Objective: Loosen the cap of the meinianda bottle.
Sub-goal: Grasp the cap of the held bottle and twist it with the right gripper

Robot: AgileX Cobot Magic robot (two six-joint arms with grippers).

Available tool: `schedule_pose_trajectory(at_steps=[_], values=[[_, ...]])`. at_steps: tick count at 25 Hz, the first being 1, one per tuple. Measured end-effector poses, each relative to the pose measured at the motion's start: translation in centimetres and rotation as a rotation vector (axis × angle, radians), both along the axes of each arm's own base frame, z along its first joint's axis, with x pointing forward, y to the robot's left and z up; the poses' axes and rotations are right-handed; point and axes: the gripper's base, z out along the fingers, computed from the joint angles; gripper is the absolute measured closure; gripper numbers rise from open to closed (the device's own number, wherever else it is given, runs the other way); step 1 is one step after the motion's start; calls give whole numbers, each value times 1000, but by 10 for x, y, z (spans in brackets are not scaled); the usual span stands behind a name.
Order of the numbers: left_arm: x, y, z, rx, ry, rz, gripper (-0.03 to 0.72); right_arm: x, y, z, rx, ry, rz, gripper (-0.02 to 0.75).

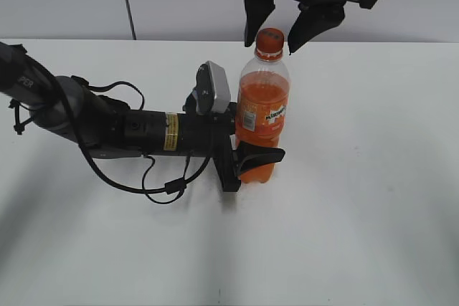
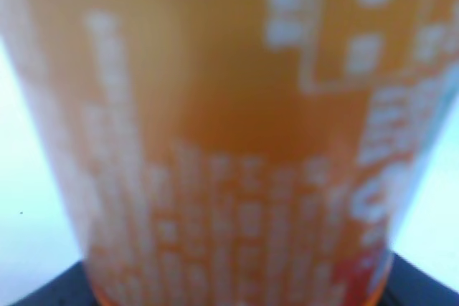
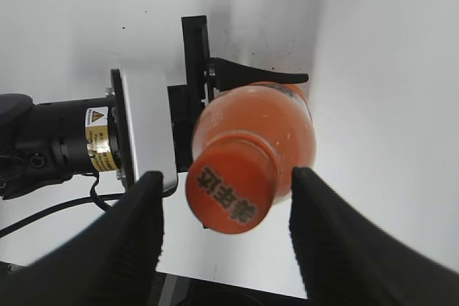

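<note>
The left gripper [image 1: 252,154] clamps the meinianda bottle [image 1: 262,116] at its orange label [image 1: 261,115], whose white print is blurred. The right gripper [image 3: 225,206] hangs open either side of the cap [image 3: 230,193], not touching; its dark print is in Chinese characters.

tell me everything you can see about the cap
The cap is a small round orange plastic screw cap with dark print on its flat top. It sits on the neck of the upright bottle, which the left gripper clamps low on its body. The right gripper hangs over it, open, one finger on each side; neither touches the cap.
</note>
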Motion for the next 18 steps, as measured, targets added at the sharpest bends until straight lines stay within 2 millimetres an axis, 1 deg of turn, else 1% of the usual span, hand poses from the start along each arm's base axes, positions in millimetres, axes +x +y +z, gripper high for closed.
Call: schedule_pose_trajectory(at_steps=[10, 15, 18], values=[[0, 0, 0, 0, 0, 0, 294, 3, 1, -5, -7, 3, 0, 319], [0, 0, 0, 0, 0, 0, 294, 4, 2, -4, 1, -11, -2, 349], [0, 0, 0, 0, 0, 0, 294, 4, 2, -4, 2, -15, -2, 353]])
